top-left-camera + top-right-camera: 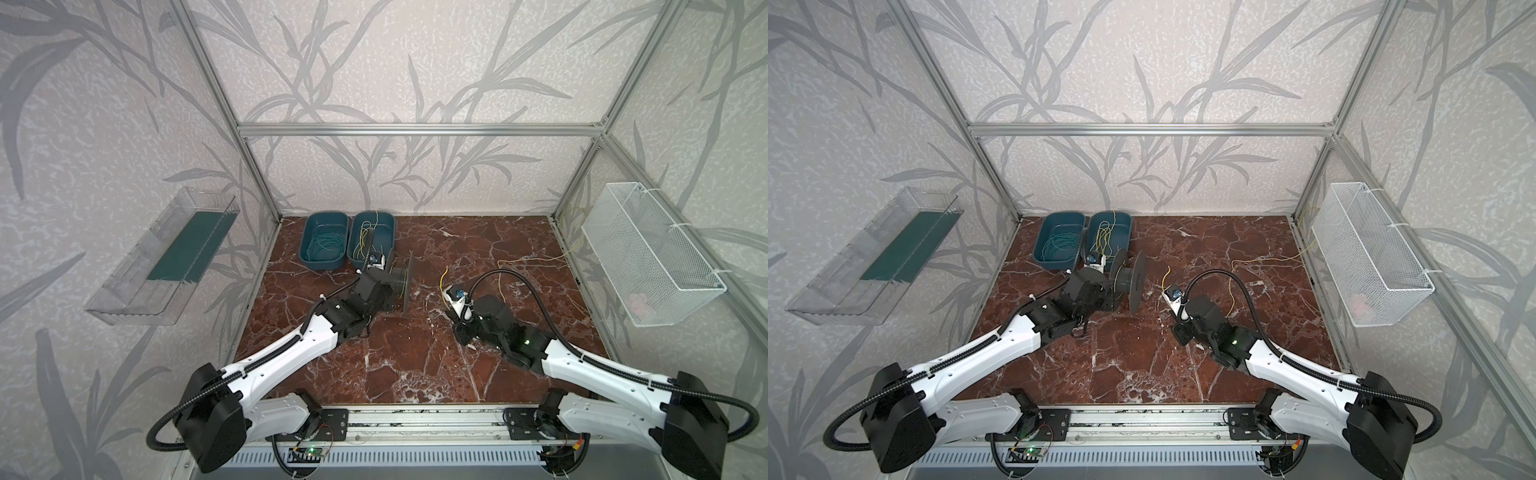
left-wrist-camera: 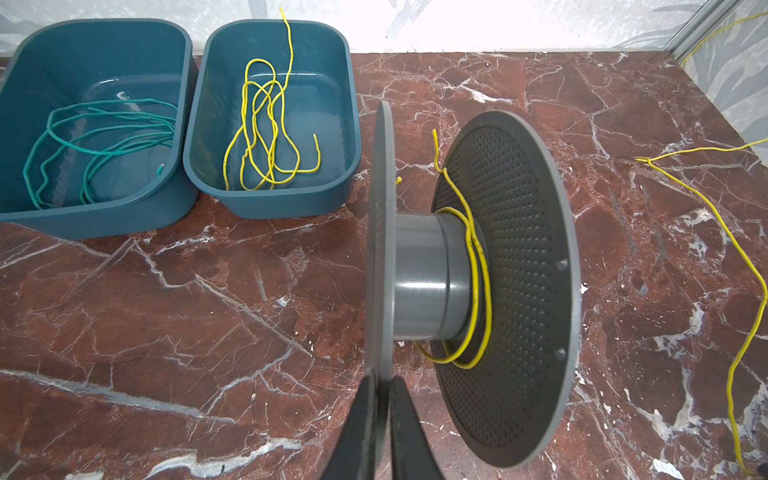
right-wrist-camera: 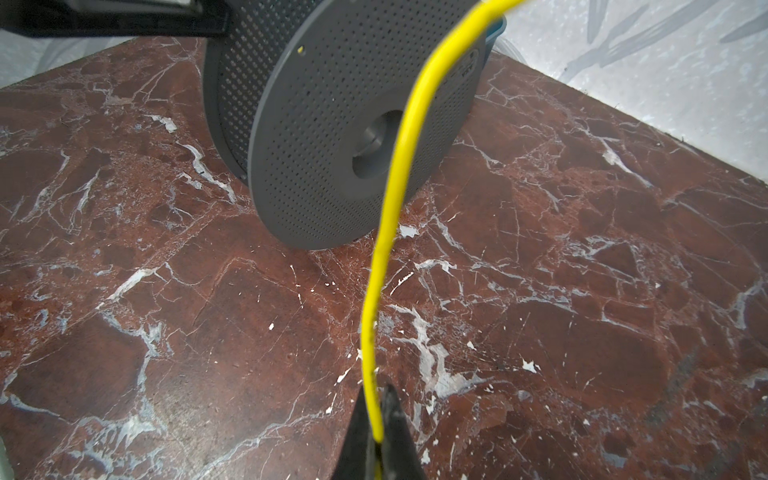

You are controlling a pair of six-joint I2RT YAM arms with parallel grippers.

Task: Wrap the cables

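Observation:
A grey spool stands on its two flanges on the marble table, with a yellow cable looped loosely round its hub. My left gripper straddles the rim of the near flange, jaws barely open, with a thin dark gap on one side. To the right of the spool, my right gripper is shut on another yellow cable. Its short free end stands up, and the rest trails over the table toward the right wall. More yellow cable lies coiled in a bin.
Two teal bins stand at the back left. One holds green wires; the other bin holds the yellow coil. A white mesh basket hangs on the right wall and a clear tray on the left wall.

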